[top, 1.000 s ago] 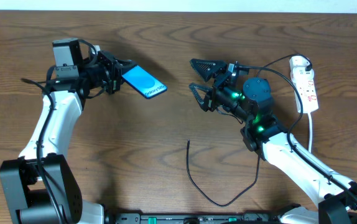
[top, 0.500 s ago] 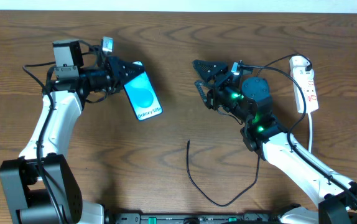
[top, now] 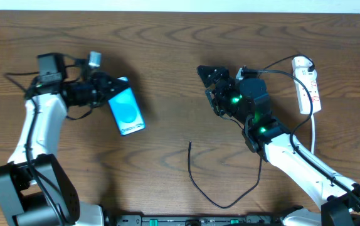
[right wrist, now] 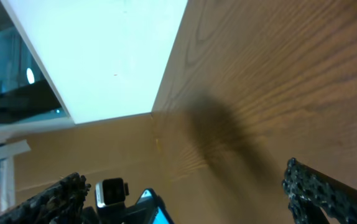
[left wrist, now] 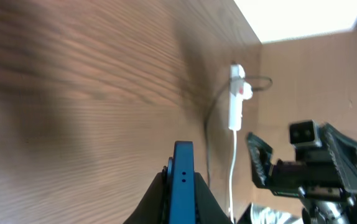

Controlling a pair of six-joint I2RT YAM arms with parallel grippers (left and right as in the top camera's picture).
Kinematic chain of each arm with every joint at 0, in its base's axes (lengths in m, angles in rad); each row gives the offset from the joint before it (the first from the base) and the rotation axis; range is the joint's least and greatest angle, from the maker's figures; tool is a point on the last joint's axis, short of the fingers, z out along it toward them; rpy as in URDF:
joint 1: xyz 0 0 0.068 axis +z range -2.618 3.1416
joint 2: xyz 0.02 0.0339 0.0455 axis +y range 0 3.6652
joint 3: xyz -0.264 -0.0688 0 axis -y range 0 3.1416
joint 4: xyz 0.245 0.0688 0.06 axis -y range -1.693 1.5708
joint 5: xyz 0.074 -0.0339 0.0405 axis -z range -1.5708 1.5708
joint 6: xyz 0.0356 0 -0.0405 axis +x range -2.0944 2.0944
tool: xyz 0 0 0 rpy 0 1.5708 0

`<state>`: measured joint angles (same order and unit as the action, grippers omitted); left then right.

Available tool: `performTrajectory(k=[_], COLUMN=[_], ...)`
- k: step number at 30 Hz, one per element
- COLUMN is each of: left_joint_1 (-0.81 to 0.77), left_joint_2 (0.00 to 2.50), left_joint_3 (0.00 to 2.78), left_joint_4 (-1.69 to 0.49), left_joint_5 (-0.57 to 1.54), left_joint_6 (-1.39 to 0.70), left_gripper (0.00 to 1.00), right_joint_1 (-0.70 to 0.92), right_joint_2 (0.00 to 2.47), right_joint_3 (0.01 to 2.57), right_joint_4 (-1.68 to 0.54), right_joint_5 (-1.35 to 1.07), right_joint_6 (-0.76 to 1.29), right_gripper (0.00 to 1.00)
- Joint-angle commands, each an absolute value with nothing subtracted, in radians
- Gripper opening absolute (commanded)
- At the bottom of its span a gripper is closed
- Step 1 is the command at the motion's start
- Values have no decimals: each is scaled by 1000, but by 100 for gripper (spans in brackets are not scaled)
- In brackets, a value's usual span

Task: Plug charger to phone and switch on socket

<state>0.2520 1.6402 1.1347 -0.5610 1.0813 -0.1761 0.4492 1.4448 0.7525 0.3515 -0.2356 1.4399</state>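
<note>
Though dark on light blue, phone (top: 125, 110) text unreadable; clamped in left jaws, nearer counter (top: 167, 37) left edge; right jaws wide open, empty.

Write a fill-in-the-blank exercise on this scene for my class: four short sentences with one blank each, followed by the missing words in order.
1. The left gripper is shut on the ____.
2. The right gripper stands ____, holding nothing.
3. The charger lies loose on the ____, in neither gripper.
4. The socket lies on the robot's ____ side.

Missing words: phone; open; table; right.
</note>
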Motion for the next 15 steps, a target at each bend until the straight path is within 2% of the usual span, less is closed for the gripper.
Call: performTrajectory(k=[1, 8, 15], left_joint_1=[328, 389, 389], left_joint_2=[1618, 1618, 1618], left_joint_3=[1167, 1167, 1167], left_joint_4=[-595, -626, -625], left_joint_5=[1084, 1091, 1091], left_joint_6=[-97, -64, -63], left_gripper=[7, 7, 8], right_joint_1=[446, 427, 427], right_joint_2=[1438, 1438, 1439], right_joint_3=[769, 842, 1059], right_joint_4=[356, 260, -109], right_joint_5=[-217, -290, -290], right_joint_6=[1322, 1214, 1023], right_gripper=[99, 99, 99])
